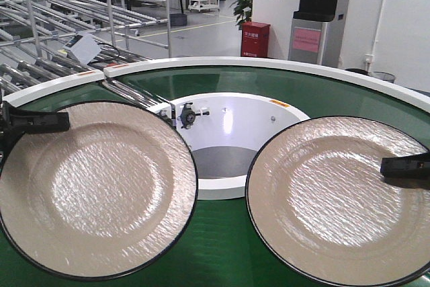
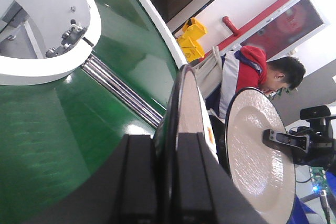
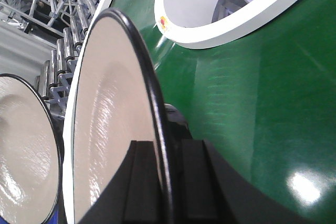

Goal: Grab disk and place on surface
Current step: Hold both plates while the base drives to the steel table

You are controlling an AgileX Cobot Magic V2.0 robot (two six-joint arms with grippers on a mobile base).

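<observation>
Two beige disks with black rims are held tilted above the green conveyor belt [image 1: 222, 250]. The left disk [image 1: 101, 193] is pinched at its far-left rim by my left gripper [image 1: 66, 121]. In the left wrist view that disk [image 2: 188, 103] shows edge-on, with the left gripper [image 2: 167, 153] shut on its rim. My right gripper [image 1: 384, 166] grips the right disk [image 1: 329, 199] at its right rim. The right wrist view shows this disk [image 3: 110, 103] clamped in the right gripper [image 3: 168, 153]. The dark grey metal tabletop is out of view.
A white inner ring [image 1: 232, 189] bounds the belt's central opening, and a white outer rim [image 1: 269, 65] runs behind. Metal roller racks [image 1: 40, 65] stand at the back left. A red box [image 1: 255, 38] and a dispenser [image 1: 316, 5] stand behind. A person [image 2: 247, 72] is beyond the belt.
</observation>
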